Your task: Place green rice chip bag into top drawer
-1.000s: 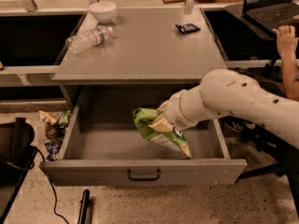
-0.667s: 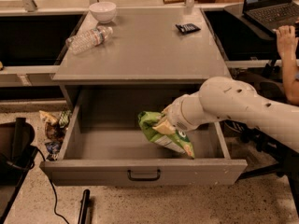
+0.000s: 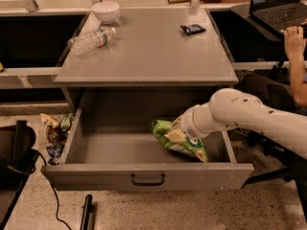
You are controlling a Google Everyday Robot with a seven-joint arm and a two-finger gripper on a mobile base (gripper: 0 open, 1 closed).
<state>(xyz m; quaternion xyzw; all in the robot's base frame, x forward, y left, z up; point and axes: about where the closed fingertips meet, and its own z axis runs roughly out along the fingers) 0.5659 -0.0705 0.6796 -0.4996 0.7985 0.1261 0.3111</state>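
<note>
**Green bag inside the open drawer, hand against it**

The drawer stood pulled out at 6 o'clock from the grey surface, its flat front panel carrying a small dark curved handle at the centre. The bag was the only thing seen inside. It sat in the drawer's 3 o'clock half, tilted, with its crumpled green end up toward 10 o'clock and its other end down toward 4 o'clock, close to the right wall. Whether that lower end touched the drawer floor could not be told.

A dark-green mark showed on the bag, but no writing on it could be read.

The white arm reached in from 3 o'clock over the drawer's right wall and sloped down toward 8 o'clock. The hand was at its tip, inside the drawer and pressed against the bag's upper side. Whether it was pinching the bag or spread could not be told.

On the surface, a white bowl stood at 11 o'clock, empty as far as its inside showed. A clear plastic bottle lay on its side just below it toward 7 o'clock. A small black packet lay at 1 o'clock, its print unreadable. An open laptop sat on a separate desk at 2 o'clock. Loose wrappers lay on the floor at 9 o'clock from the drawer.
</note>
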